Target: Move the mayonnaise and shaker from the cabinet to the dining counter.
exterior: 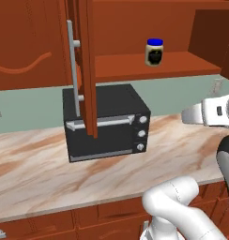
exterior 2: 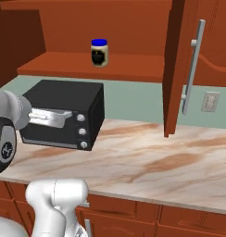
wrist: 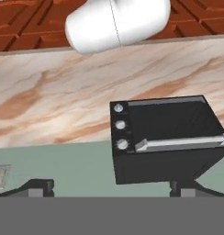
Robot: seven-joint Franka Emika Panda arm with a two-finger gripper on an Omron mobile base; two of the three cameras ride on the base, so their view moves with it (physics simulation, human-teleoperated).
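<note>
Blue-lidded, the mayonnaise (exterior: pixel 155 52) stands upright on the open cabinet (exterior: pixel 149 65) shelf at upper right of your left base view, above and right of the black toaster oven (exterior: pixel 107 120) on the marble wall counter (exterior: pixel 36 168). Your gripper (wrist: pixel 111 190) shows at the bottom of the hand view, fingertips (wrist: pixel 40 187) spread wide and holding nothing, the oven upside down above the right one.
</note>
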